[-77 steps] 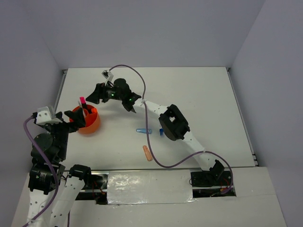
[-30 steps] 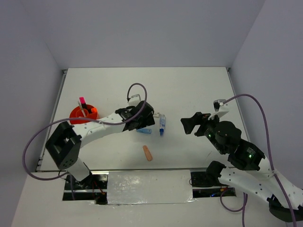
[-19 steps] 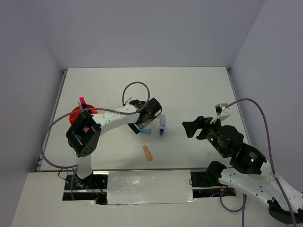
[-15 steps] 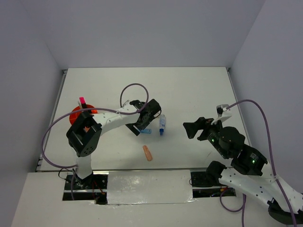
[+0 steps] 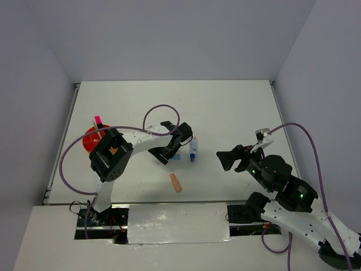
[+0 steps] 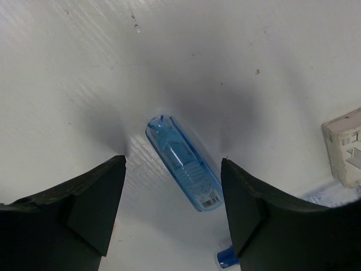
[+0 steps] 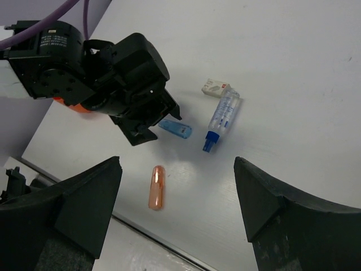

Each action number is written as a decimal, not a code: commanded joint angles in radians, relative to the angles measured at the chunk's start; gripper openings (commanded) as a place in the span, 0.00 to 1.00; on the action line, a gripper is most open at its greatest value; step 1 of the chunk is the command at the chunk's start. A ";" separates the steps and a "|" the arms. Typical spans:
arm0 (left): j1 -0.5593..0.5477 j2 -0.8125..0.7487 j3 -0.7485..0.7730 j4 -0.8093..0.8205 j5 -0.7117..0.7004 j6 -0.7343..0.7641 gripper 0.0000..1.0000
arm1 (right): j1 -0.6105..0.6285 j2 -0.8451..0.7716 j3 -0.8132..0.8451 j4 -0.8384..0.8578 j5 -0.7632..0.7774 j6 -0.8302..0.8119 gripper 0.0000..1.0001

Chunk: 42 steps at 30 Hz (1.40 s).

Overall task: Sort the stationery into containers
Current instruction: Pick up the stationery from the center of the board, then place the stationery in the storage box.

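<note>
White tabletop (image 5: 237, 107) under plain pale walls is serving as our workspace. Near its middle the short blue marker (image 6: 183, 172) is lying flat and aslant. We are hanging our left gripper (image 6: 173, 169) right over it, jaws set wide to either side of its body, touching nothing and holding nothing, so we are judging this to be the reach for the next pick. Just beside it, the clear blue-tipped marker (image 5: 193, 149) is resting with its far end against the white block (image 7: 216, 88). Nearer our bases, the peach eraser (image 5: 176, 182) is lying well apart from both. Far off at the left edge of the table the orange tub (image 5: 88, 137) is sitting partly behind our own left elbow. A pink-capped highlighter (image 5: 97, 121) is standing up in it, so some sorting is already done. We cannot tell which compartment it occupies or what else is inside. We are counting four loose pieces waiting to go in, which puts us somewhere past the start and short of the end. Over on the right, we are holding our right gripper (image 7: 177, 169) raised above bare table, fingers spread wide and empty, looking down across the loose items.
</note>
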 commanded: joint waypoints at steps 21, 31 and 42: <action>0.034 -0.264 -0.113 0.114 -0.223 0.246 0.00 | 0.000 0.013 -0.134 0.215 -0.185 -0.032 0.88; 0.056 -0.789 -0.314 0.521 -0.591 1.193 0.00 | -0.001 0.035 -0.196 0.319 -0.226 -0.031 0.88; 0.372 -0.888 -0.479 0.682 -0.111 2.005 0.00 | 0.000 0.128 -0.217 0.465 -0.315 -0.043 0.88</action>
